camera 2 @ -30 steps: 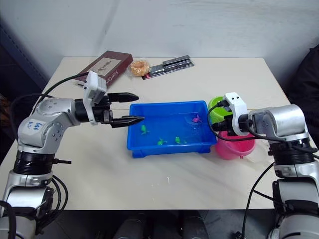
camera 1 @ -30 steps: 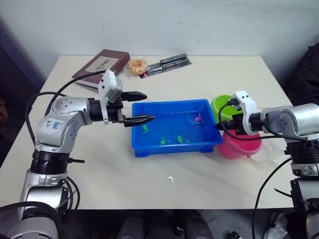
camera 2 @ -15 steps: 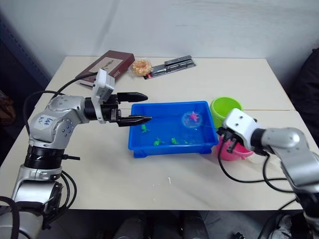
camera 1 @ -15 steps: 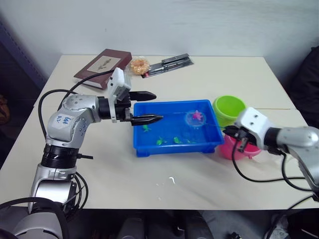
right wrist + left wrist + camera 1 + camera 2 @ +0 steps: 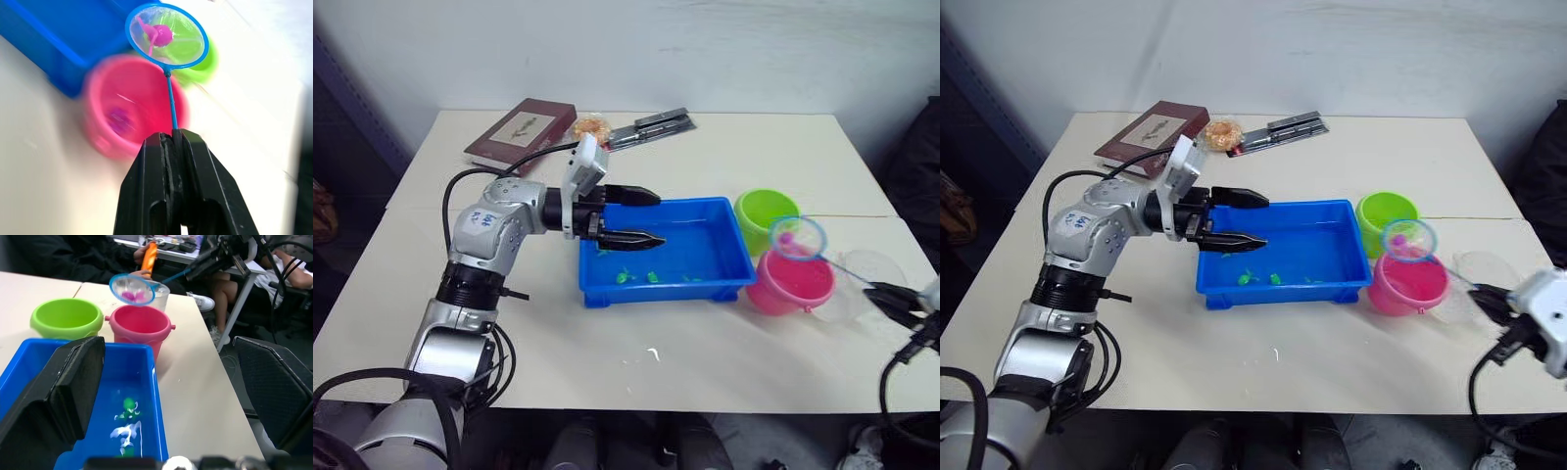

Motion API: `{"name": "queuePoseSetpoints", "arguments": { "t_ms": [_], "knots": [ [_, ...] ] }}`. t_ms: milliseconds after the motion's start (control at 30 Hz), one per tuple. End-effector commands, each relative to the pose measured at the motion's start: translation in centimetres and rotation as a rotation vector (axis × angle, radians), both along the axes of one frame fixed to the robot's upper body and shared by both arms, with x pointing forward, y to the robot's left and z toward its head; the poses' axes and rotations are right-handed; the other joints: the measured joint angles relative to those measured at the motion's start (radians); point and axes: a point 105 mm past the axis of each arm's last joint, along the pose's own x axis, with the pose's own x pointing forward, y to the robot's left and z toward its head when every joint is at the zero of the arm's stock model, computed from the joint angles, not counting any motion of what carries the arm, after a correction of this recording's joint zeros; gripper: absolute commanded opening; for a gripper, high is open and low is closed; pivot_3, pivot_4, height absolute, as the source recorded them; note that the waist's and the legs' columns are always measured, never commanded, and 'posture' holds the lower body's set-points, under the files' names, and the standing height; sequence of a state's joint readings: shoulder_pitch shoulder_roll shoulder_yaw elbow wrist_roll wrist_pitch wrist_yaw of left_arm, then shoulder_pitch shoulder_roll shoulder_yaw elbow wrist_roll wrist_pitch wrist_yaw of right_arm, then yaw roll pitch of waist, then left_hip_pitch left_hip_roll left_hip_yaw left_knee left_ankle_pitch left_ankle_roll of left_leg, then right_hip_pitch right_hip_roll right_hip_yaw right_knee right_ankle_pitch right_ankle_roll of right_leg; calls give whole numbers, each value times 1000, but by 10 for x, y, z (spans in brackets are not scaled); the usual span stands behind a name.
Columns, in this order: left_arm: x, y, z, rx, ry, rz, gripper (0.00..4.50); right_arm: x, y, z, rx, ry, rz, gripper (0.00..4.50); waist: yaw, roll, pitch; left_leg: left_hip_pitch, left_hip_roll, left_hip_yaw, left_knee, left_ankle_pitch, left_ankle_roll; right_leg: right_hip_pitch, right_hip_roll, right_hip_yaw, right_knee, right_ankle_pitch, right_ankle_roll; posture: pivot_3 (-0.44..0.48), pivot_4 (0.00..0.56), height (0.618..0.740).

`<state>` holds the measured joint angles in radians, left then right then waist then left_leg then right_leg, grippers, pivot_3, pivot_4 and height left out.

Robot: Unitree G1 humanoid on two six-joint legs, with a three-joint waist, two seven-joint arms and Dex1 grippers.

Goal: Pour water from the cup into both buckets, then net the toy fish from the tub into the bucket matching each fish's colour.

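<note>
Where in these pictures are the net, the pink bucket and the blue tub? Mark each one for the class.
net (image 5: 167, 34): right wrist view, on the mesh inside the hoop.
pink bucket (image 5: 791, 286): left eye view, on its inner wall.
blue tub (image 5: 658, 291): left eye view, on its near wall.

A book (image 5: 520, 135) lies on the table (image 5: 724, 147).

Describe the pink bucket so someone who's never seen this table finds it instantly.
Start from the blue tub in the middle of the table. Two small round buckets sit off its end nearer the robot's right arm; the pink bucket is the nearer one, beside the lime green bucket. A clear cup stands at its other side, and the net holding a pink fish hovers above it.
</note>
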<state>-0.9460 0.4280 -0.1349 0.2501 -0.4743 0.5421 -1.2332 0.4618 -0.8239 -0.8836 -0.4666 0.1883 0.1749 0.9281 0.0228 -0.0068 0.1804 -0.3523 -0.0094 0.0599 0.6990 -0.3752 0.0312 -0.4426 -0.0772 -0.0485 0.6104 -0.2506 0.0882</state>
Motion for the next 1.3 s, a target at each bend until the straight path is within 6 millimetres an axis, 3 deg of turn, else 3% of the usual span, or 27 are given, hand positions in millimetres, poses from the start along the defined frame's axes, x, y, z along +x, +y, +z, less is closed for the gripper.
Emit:
{"name": "queuePoseSetpoints", "arguments": {
  "t_ms": [33,233,333,400,567,633,767,833,967,1133,1200,1300],
  "knots": [
    [-1,-5,10,-8,-55,-34,4489,-4,-7,13,-323,-61,71,0,-4,0,0,0,0,1,0,0,0,0,0,0,0,0,0,0,150,740],
    [2,-8,14,-7,-78,-41,4489,14,-12,8,-825,-127,206,0,-9,0,0,1,0,2,0,0,0,0,0,3,0,0,0,0,150,740],
    [4,-6,16,-5,-90,-33,4489,23,-6,11,-1168,-183,331,0,-9,0,0,1,0,3,0,0,0,-1,-1,5,0,0,0,0,150,740],
    [5,-4,17,-1,-96,-23,4489,25,-1,14,-1225,-238,371,0,-9,0,0,0,0,3,0,0,0,-2,0,6,0,0,0,0,150,740],
    [5,2,12,8,-96,-2,4489,28,-22,31,-1257,-263,324,0,-3,0,0,0,0,3,0,1,-1,-2,0,5,0,0,0,0,150,740],
    [5,3,9,13,-96,4,4489,30,-10,21,-1275,-255,420,0,-3,0,0,0,0,4,0,1,0,-1,-1,6,-1,0,0,0,150,740],
    [4,6,6,19,-98,23,4489,39,-3,32,-1282,-299,429,0,-7,0,0,1,0,3,0,1,-1,-1,0,6,-1,0,0,0,150,740],
    [3,7,6,18,-97,25,4489,34,2,22,-1272,-275,494,0,-10,0,0,1,0,3,0,1,-1,-1,0,6,0,0,0,0,150,740],
    [4,13,3,33,-100,56,4489,43,-16,57,-1212,-326,359,0,-16,0,0,0,0,4,0,1,-1,-1,0,6,0,0,0,0,150,740],
    [1,21,-8,69,-86,83,4489,56,11,68,-1005,-379,443,0,-28,0,0,1,2,4,0,1,-1,-1,-1,8,0,0,0,0,150,740],
    [-3,26,-15,88,-67,97,4489,72,42,66,-879,-357,535,0,-38,0,0,2,3,4,0,1,-1,-1,-1,8,1,0,0,0,150,740],
    [-8,33,-21,116,-65,124,4489,95,68,53,-848,-268,639,0,-52,0,0,3,4,4,0,1,-2,-1,-2,9,1,0,0,0,150,740]
  ]
}}
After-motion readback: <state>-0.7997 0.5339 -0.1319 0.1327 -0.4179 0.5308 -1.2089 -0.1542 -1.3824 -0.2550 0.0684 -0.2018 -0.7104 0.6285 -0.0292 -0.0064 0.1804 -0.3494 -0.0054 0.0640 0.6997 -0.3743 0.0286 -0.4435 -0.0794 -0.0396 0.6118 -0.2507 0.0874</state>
